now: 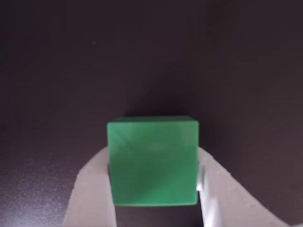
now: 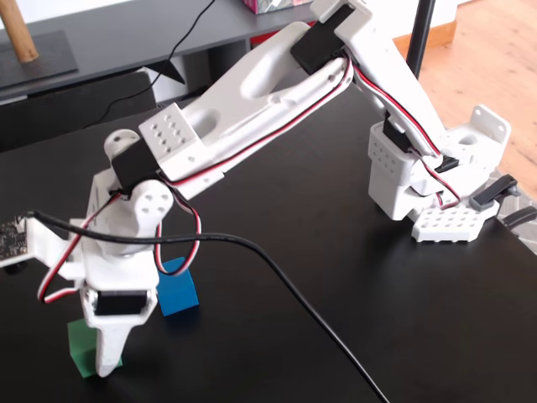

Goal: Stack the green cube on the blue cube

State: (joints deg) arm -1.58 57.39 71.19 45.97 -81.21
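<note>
On the black desk (image 2: 336, 252), the hand (image 1: 156, 198) holds the green cube (image 1: 152, 161) between its two fingers, near the blue cube (image 2: 178, 290)

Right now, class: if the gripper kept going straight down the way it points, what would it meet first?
The gripper points down with the green cube between its fingers, so cube and fingertips would press into the black table. They probably touch it already; depth is unclear.
</note>
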